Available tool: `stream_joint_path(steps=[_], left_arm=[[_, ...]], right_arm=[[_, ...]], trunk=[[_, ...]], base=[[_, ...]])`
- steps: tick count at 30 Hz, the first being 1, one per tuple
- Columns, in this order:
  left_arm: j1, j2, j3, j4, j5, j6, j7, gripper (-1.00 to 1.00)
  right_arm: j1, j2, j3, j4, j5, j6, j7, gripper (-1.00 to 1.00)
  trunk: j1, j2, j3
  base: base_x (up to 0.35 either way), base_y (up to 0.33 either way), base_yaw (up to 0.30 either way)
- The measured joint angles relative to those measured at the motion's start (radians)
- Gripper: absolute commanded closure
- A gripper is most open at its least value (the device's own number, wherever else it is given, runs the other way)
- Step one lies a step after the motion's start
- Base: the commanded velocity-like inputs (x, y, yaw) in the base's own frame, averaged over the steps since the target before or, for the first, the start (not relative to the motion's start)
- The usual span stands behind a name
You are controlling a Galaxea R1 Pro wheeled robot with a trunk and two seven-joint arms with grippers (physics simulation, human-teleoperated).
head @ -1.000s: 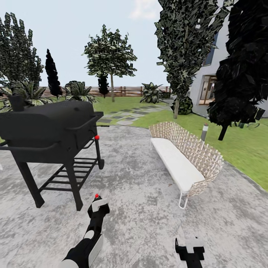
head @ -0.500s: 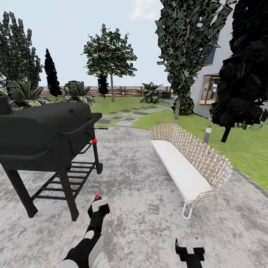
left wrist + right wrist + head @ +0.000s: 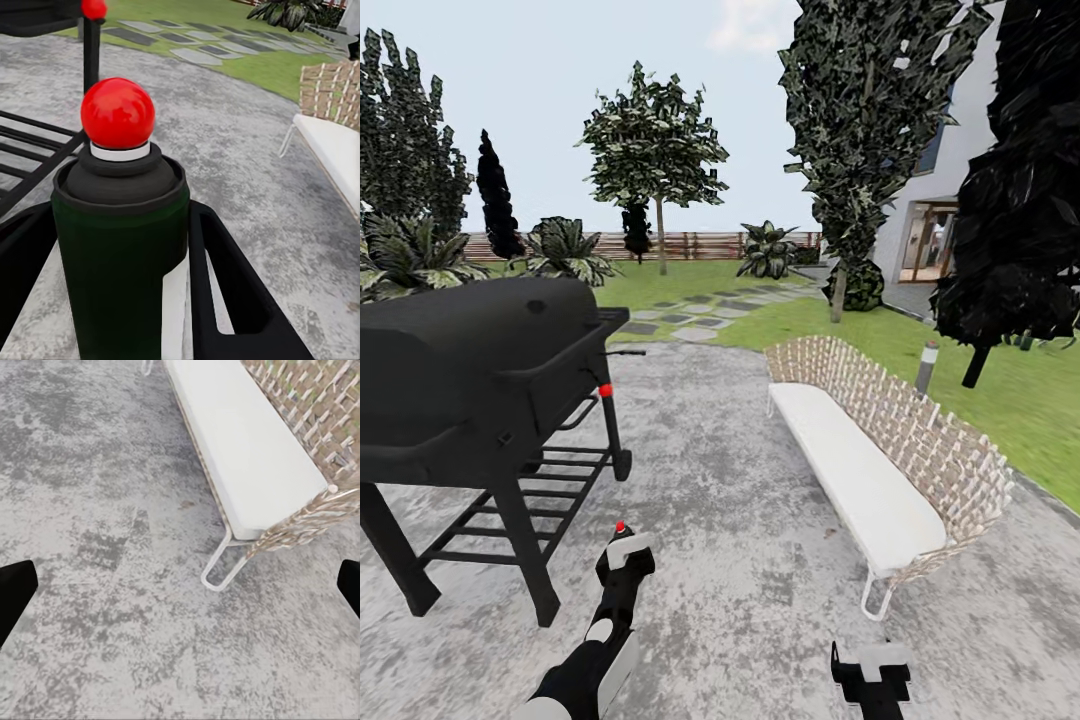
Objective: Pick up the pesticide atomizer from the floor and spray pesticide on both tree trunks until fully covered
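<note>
1. One pesticide atomizer (image 3: 120,247), held in the left pincer (image 3: 622,556): dark green body, black collar, red ball on top, seen close in the left wrist view.
2. Two pincers counted: the left one low in the head view, raised over the paving, and the right pincer (image 3: 870,668) at the lower edge of the head view.
3. One black barbecue grill (image 3: 470,360) on the robot's left, with a red knob at its corner and a slatted lower rack.
4. One woven garden sofa (image 3: 880,450) with a white cushion on the robot's right; its thin white leg also seen in the right wrist view (image 3: 217,562).
5. Two trees with broad leafy crowns ahead: one far tree (image 3: 655,140) on the lawn near the fence, one nearer tree (image 3: 850,120) beside the white house (image 3: 935,215). Trunks thin at this range; no white specks to make out on them.
6. One brown slat fence (image 3: 690,243) closing the far edge of the lawn (image 3: 800,325).
7. Open room: a wide strip of grey stone paving (image 3: 730,480) between grill and sofa, leading to a stepping-stone path (image 3: 690,312) on the grass.
8. Paving edge meeting the lawn behind the sofa and beyond the grill.
9. Left pincer: closed around the atomizer body, black fingers (image 3: 225,277) pressed against both sides of the bottle.
10. Right pincer: spread wide, the two black fingertips (image 3: 15,592) at opposite edges of the right wrist view, nothing between them, hanging above bare paving.
</note>
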Motion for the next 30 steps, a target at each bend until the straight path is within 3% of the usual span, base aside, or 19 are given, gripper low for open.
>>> stream_joint_path(steps=[30], left_arm=[[0.000, 0.001, 0.000, 0.000, 0.000, 0.000, 0.000, 1.00]], right_arm=[[0.000, 0.000, 0.000, 0.001, 0.000, 0.000, 0.001, -1.00]], trunk=[[0.000, 0.000, 0.000]], base=[[0.345, 0.000, 0.000]])
